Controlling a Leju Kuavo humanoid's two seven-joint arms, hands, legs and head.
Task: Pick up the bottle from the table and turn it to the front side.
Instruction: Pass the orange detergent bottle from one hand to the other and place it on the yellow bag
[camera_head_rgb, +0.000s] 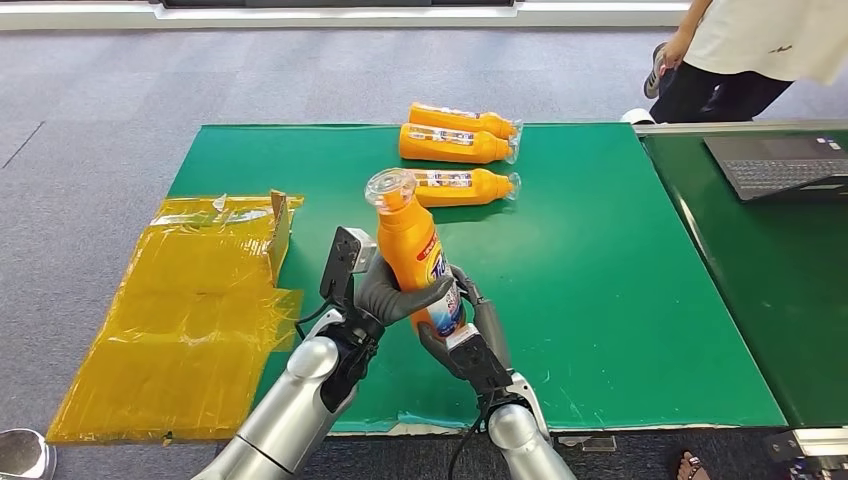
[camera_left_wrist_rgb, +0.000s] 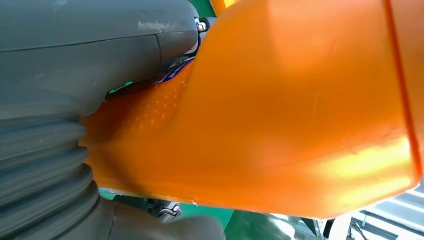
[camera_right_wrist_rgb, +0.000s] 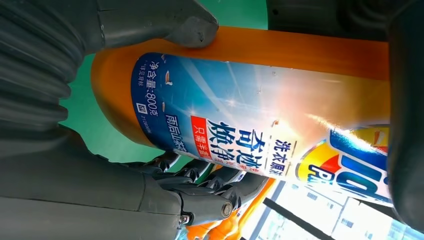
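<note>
Standing bottle between both hands' fingers

Four orange bottles: one upright, three lying. One laptop. One yellow sheet. One person.

Orange bottle, green table

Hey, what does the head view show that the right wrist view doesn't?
Head view alone: the yellow plastic sheet, a laptop, a person, and the held bottle's clear cap.

Right wrist view alone: the front label's blue panel with its printed text, close up.

Both: the held bottle, gripped by the left hand and the right hand, and more orange bottles.
</note>
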